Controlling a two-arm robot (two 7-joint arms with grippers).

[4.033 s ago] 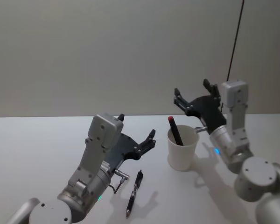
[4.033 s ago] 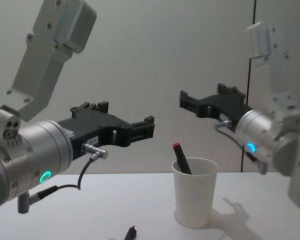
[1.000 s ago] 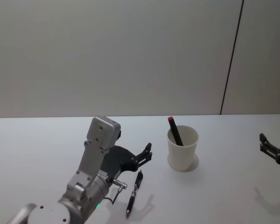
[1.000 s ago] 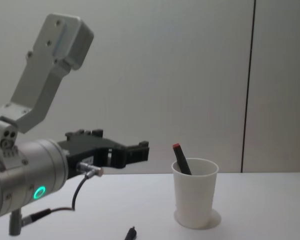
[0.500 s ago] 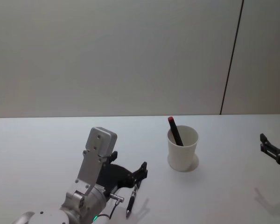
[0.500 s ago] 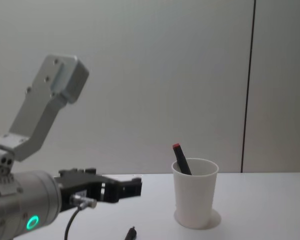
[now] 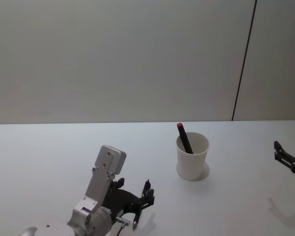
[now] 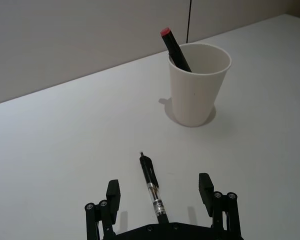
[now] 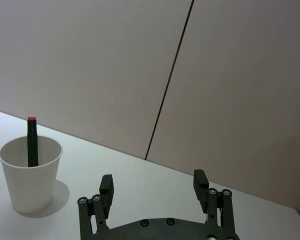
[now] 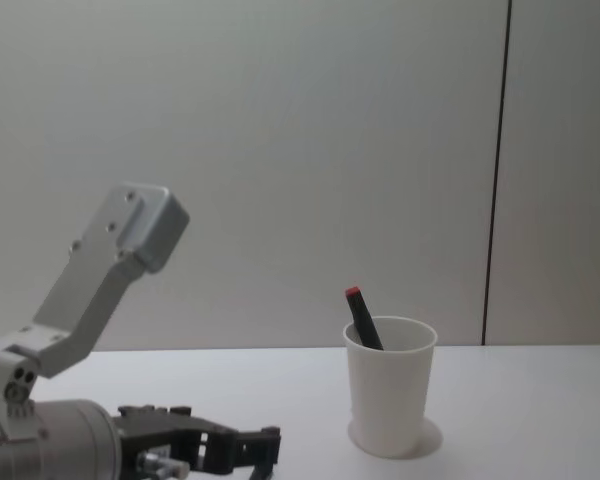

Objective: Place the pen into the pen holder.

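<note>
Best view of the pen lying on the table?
Left wrist view: the pen lies nearly whole on the table, inside the open left end effector. Head view shows just its ends past that end effector; in the chest view the end effector covers it.

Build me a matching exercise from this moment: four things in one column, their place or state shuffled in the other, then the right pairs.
Things
1. black pen
2. red-tipped pen
3. left tool
4. right tool

Place or state
A. open, around nothing, off to the right of the cup
B. lying flat on the table
C. open, a finger on each side of the black pen
D. leaning inside the cup

Pairs: 1-B, 2-D, 3-C, 4-A.
</note>
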